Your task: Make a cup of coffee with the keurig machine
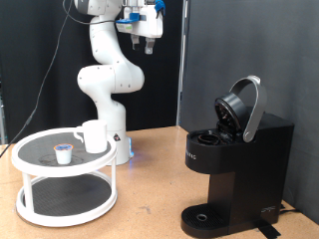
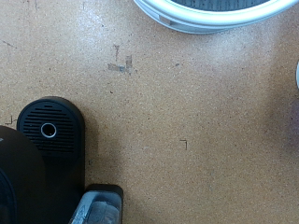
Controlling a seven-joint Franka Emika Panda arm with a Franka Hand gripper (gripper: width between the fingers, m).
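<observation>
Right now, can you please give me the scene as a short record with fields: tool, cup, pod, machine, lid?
tool: raised high near the exterior view's top, holding nothing visible
cup: white mug on the top shelf of the round white rack, at the exterior view's left
pod: small white pod beside the mug, same shelf
machine: black keurig machine at the exterior view's right
lid: open, tilted up
drip base: nothing on it

Plain white ceramic mug [image 1: 94, 136] and blue-topped white pod [image 1: 64, 152] at lower left; boxy matte-black brewer [image 1: 235, 164] at lower right
</observation>
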